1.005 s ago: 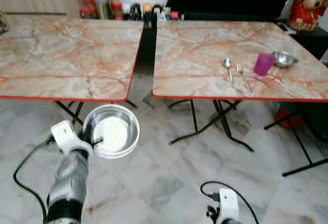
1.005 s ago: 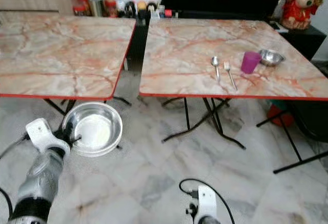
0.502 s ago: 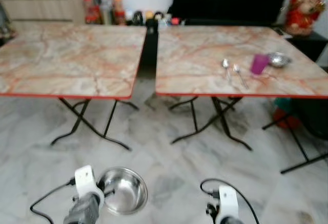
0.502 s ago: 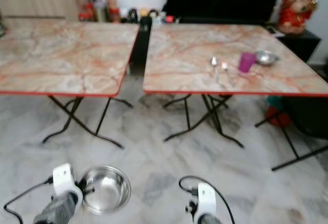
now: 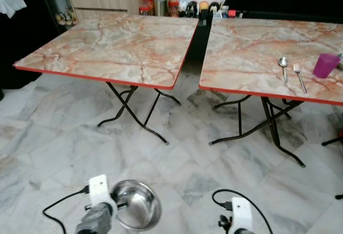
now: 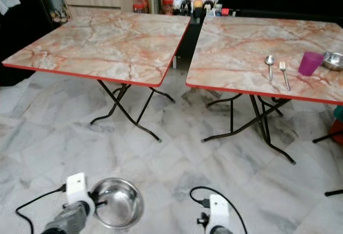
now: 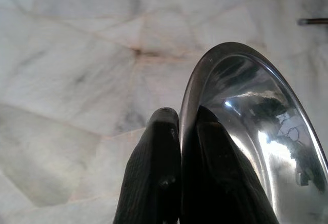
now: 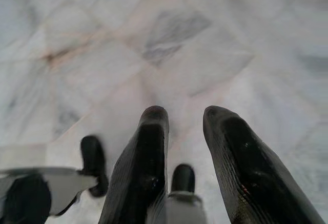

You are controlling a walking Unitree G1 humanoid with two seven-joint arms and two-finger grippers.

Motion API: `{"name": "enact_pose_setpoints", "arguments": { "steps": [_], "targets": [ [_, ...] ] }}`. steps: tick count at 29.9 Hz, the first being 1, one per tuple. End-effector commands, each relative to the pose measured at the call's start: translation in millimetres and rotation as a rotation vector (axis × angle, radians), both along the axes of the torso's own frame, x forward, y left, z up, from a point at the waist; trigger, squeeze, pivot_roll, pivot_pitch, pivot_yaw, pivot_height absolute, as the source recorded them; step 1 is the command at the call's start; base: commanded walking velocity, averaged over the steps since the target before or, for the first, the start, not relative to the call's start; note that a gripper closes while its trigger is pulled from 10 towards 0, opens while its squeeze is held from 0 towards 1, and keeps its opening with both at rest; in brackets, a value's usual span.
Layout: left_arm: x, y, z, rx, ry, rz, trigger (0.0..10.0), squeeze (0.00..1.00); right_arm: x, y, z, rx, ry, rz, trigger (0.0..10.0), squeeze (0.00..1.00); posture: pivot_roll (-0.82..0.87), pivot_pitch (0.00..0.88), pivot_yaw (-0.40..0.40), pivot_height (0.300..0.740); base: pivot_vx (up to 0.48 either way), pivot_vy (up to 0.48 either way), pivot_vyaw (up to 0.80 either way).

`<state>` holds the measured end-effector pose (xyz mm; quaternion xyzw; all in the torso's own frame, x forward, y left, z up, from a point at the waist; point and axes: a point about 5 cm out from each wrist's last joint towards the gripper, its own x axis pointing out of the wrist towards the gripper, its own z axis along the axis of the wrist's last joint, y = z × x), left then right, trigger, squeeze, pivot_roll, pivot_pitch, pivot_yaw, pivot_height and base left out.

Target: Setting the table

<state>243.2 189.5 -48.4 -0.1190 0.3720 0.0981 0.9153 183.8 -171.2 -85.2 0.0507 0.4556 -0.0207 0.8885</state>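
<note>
The left end effector (image 7: pixel 179 147), clamped on the steel bowl's (image 5: pixel 136 210) rim, has dropped low over the floor; the camera now faces the left surface (image 5: pixel 118 44), so placing remains. The right end effector (image 8: pixel 187 131) hangs parted, empty.

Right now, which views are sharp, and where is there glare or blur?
Both eye views are sharp and evenly lit, with soft table shadows on the marble floor. The left wrist view has bright reflections inside the steel bowl, its rim pinched by the left pincer. The right wrist view is soft: the floor is blurred, and the right pincer fingers are only slightly sharper.
</note>
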Motion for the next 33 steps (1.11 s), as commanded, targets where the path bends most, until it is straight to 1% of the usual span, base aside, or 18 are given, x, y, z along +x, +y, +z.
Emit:
{"name": "enact_pose_setpoints", "arguments": {
  "steps": [1, 6, 30, 33],
  "targets": [
    [-1.2, 6.2, 0, 0.031, 0.007, -0.008, 10.0, 0.0, 0.3, 3.8, 0, 0.016, 0.002, -0.01, 10.0, 0.0, -0.06, 0.0, 0.005, 0.74, 0.341, 0.0, 0.0],
    [-5.0, 4.7, -3, 0.035, 0.026, -0.016, 10.0, 0.0, 0.6, 3.8, 0, 0.016, 0.002, -0.011, 10.0, 0.0, -0.06, 0.0, 0.003, 0.74, 0.402, 0.0, 0.0],
    [-11.0, 1.1, -8, 0.029, 0.049, -0.015, 10.0, 0.0, 1.0, -0.7, 0, 0.009, 0.002, -0.016, 10.0, 0.0, -0.07, 0.0, -0.006, 0.74, 0.466, 0.0, 0.0],
    [-11.4, 1.0, -9, 0.034, 0.052, -0.015, 10.0, 0.0, 1.2, -1.3, 1, 0.008, 0.001, -0.016, 10.0, 0.0, -0.08, 0.0, -0.007, 0.74, 0.107, 0.0, 0.0]
  ]
}}
